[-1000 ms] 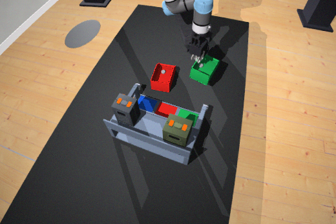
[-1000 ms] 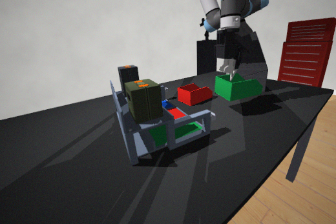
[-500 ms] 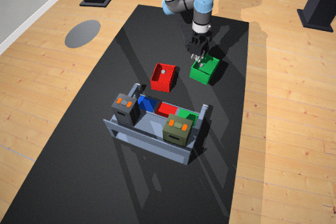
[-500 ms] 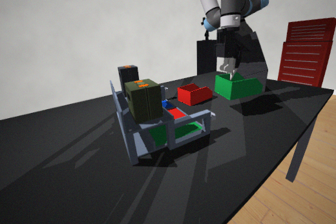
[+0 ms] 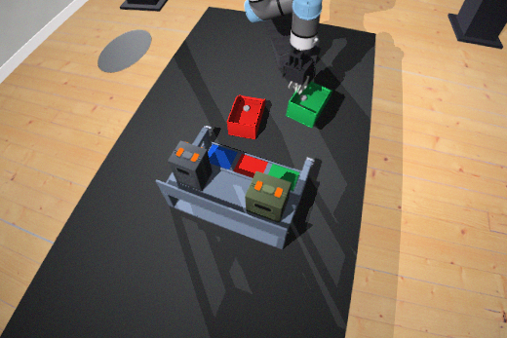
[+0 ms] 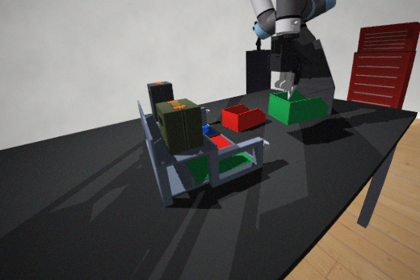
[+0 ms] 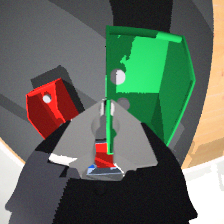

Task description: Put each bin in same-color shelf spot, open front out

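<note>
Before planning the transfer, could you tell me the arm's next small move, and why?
Probably carry the green bin toward the shelf's green mark: the pincer is shut on its wall, the bin appears lifted off the table, and that spot is unoccupied.

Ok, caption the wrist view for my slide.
Gripper shut on the thin wall of the green plastic bin, with the red plastic bin on the dark table beyond.

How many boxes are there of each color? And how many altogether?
Red bin: 1
Green bin, its wall pinched in the jaws: 1
Dark grey box on top of the shelf: 1
Olive box on top of the shelf: 1
Total: 4
</note>
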You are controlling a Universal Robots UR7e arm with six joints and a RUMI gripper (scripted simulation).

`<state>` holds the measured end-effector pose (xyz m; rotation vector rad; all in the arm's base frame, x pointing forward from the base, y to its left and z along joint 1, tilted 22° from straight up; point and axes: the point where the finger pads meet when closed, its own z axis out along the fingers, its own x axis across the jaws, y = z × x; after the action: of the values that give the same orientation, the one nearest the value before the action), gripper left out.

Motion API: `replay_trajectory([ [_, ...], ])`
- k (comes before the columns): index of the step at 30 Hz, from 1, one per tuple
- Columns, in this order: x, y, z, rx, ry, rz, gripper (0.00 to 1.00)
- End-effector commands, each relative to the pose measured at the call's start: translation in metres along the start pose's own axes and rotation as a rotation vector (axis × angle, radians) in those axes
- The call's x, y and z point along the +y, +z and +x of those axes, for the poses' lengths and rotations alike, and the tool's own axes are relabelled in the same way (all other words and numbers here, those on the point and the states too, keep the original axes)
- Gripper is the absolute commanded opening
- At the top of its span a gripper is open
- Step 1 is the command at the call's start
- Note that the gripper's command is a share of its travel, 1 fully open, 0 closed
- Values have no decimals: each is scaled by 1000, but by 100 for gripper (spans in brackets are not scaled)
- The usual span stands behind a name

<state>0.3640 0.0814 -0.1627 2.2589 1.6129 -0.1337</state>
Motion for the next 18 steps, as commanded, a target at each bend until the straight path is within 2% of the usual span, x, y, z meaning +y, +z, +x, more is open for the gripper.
replay_trajectory([
  [1, 0, 0, 0, 1, 0, -1, 0],
  [18, 0, -2, 0, 1, 0, -1, 0],
])
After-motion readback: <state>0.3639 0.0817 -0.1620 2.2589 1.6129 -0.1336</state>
